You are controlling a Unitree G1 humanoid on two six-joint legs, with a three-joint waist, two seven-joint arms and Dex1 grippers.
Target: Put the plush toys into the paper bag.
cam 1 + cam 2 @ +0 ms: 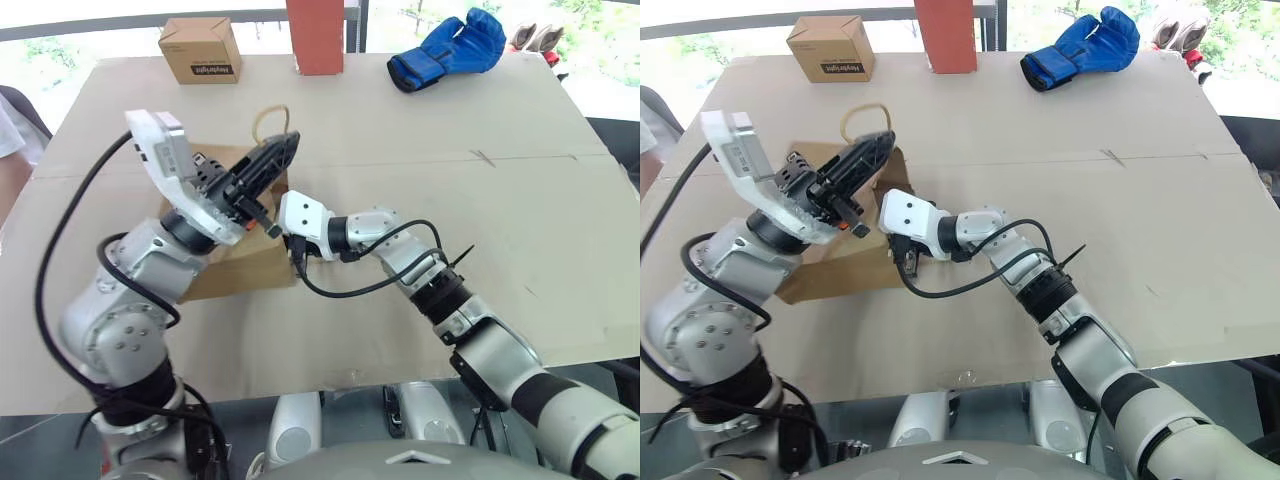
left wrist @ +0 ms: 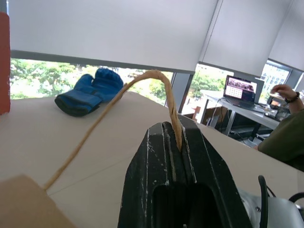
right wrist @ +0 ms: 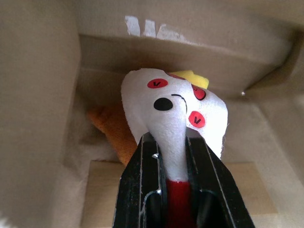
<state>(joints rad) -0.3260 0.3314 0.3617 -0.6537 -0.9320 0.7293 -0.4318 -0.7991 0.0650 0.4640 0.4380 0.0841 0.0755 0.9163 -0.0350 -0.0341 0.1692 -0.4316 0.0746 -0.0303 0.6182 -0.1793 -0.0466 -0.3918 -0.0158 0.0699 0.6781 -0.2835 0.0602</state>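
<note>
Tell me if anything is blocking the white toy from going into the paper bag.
Nothing visible blocks it. The left gripper is shut on a handle, holding the bag open. The right gripper, shut on the white toy, is already inside the bag's mouth, with something orange lying beyond it.

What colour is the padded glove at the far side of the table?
Blue, clearest in the left eye view: the glove.

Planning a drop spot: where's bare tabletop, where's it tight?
Free: the wide stretch right of the brown paper bag, below the blue padded glove. Also between bag and small cardboard box. Crowded: the bag mouth, where the left gripper and right gripper meet.
</note>
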